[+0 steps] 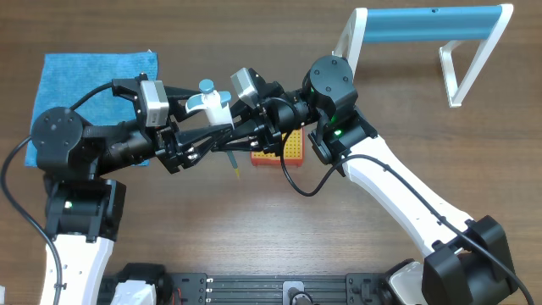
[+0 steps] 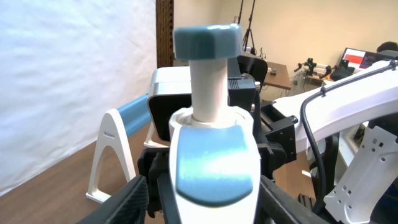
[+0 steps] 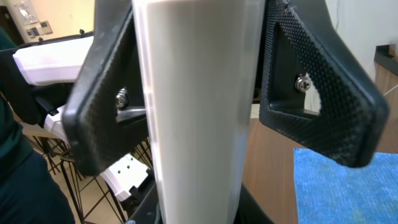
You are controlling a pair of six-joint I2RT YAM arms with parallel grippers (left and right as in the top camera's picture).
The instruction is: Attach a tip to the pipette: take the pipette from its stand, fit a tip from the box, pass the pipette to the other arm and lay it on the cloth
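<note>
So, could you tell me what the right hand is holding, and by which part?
Only the right hand holds the pipette, by the shaft of its white body; the left hand is open around it.

Through my cameras, I see a brown wood-grain table (image 1: 254, 237) under even indoor light. Past it, a white sheet (image 2: 62, 81) hangs beside a perforated wooden post (image 2: 165, 31). A cream wall (image 2: 298, 25) backs a cluttered desk (image 2: 283, 73) and a lit monitor (image 2: 356, 57). Elsewhere in the room, thin black metal legs (image 3: 59, 180) stand below small wall fixtures (image 3: 28, 18).
</note>
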